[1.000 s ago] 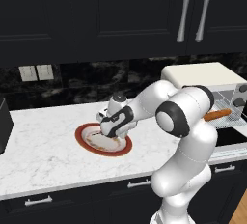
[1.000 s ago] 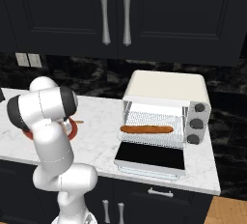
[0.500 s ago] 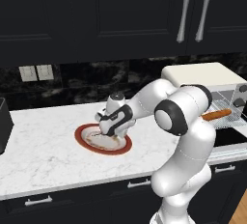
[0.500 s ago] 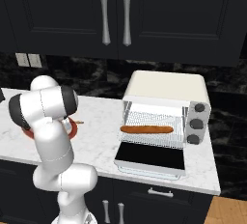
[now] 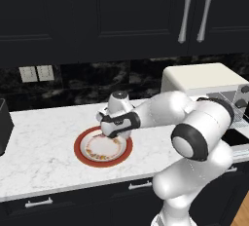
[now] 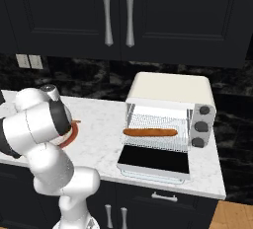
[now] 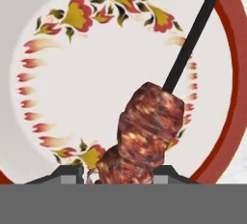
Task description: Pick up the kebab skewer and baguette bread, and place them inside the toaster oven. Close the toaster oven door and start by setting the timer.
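Tool (image 7: 119, 174) apparently around kebab skewer (image 7: 149, 121) over plate (image 5: 78, 148), marble counter (image 5: 39, 142)

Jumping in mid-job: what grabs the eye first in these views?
The kebab skewer fills the hand view, its meat chunks between the gripper fingertips above the red-rimmed plate. On the right of the counter, the toaster oven stands with its door folded down and the baguette bread lying on its rack.

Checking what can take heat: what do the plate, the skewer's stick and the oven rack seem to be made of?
Plate: glazed ceramic by its look, white with painted flowers and a red rim.
Kebab skewer: dark, smooth, thin stick, perhaps metal; meat chunks browned.
Toaster oven rack: thin silver wire grid, likely steel.
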Controlling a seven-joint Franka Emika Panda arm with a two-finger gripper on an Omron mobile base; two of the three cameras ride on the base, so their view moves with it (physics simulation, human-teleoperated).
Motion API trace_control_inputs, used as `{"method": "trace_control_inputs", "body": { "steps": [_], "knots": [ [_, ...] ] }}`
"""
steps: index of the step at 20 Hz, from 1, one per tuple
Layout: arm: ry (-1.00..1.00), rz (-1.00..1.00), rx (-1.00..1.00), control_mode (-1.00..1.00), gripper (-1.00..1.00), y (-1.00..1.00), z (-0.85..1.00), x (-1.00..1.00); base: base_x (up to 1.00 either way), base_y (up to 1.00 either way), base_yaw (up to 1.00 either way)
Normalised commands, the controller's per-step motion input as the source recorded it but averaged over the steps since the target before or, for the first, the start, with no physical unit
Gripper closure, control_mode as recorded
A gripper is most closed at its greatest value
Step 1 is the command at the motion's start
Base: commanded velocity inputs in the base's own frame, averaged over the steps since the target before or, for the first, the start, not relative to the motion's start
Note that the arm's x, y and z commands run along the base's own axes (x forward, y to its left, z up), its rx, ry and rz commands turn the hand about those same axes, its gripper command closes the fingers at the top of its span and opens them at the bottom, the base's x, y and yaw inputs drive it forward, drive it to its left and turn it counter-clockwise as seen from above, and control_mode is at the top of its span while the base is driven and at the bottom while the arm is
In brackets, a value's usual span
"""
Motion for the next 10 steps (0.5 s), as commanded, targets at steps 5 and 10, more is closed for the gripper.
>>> {"method": "trace_control_inputs", "body": {
  "steps": [5, 10],
  "knots": [
    [0.0, -0.2, 0.04, -1.0, 1.0, -0.35, 0.75, -0.89, 0.0, 0.0, 0.0],
    [0.0, -0.43, 0.12, -1.0, 1.0, -0.52, 0.67, -0.9, 0.0, 0.0, 0.0]
  ]
}}
